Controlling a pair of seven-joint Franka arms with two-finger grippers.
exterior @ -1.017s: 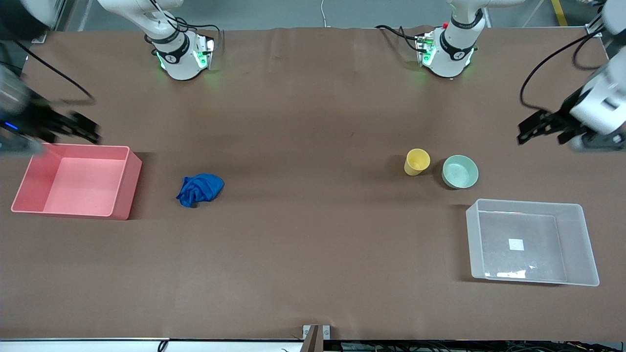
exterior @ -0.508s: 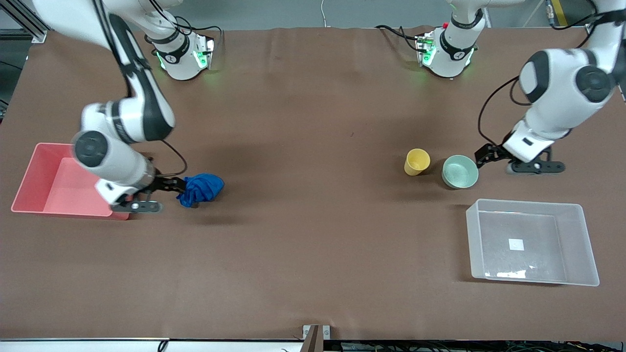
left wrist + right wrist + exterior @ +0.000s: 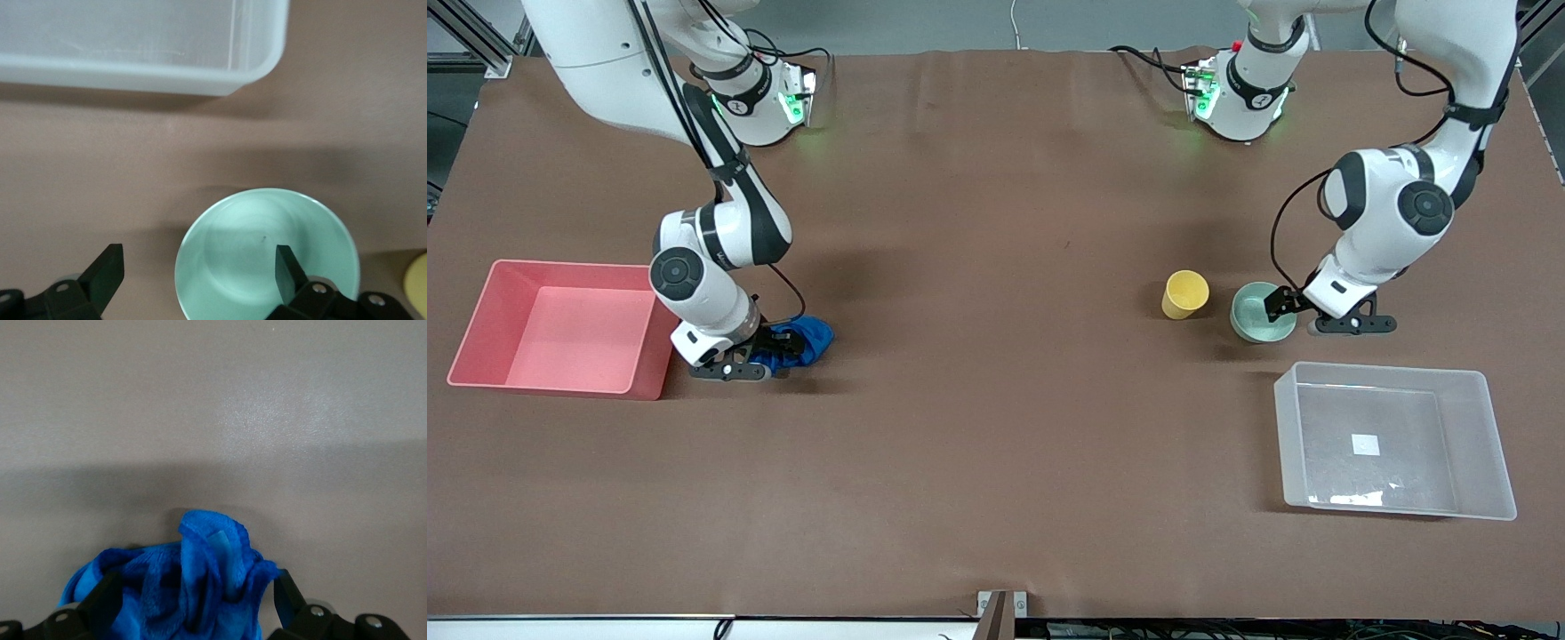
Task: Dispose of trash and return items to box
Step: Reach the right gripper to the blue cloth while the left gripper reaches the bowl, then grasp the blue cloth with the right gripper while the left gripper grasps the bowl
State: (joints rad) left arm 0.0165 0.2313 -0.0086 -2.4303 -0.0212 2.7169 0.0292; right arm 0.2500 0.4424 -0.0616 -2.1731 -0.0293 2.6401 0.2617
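Between the spread fingers of the right gripper [image 3: 190,613] sits the blue trash [image 3: 177,590], soft enough to slip free, while the left gripper [image 3: 200,270], fingers apart astride the bowl [image 3: 267,253] rim on the bench [image 3: 996,444], may tip it.

Both arms swung in — right hand [image 3: 775,347] straddles wad [image 3: 805,339], left hand [image 3: 1285,307] astride bowl [image 3: 1258,313] rim.

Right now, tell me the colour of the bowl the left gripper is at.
Mint green. The bowl shows best in the left wrist view, with the left gripper open astride its rim.
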